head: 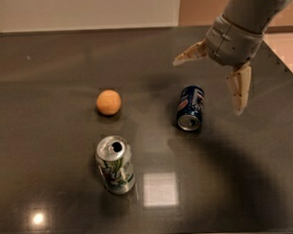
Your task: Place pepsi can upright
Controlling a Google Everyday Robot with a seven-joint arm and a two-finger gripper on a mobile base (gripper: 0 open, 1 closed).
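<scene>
The pepsi can (190, 107) lies on its side on the dark table (47, 69), right of centre, with one silver end facing the camera. My gripper (207, 84) hangs in the air above and just right of the can, not touching it. It is open: one finger (189, 53) points left and the other finger (240, 89) points down, wide apart.
An orange (109, 102) sits left of the pepsi can. A silver-and-green soda can (115, 164) stands upright near the front. The table's right edge runs close behind my arm. A bright light reflection (160, 188) shows on the tabletop.
</scene>
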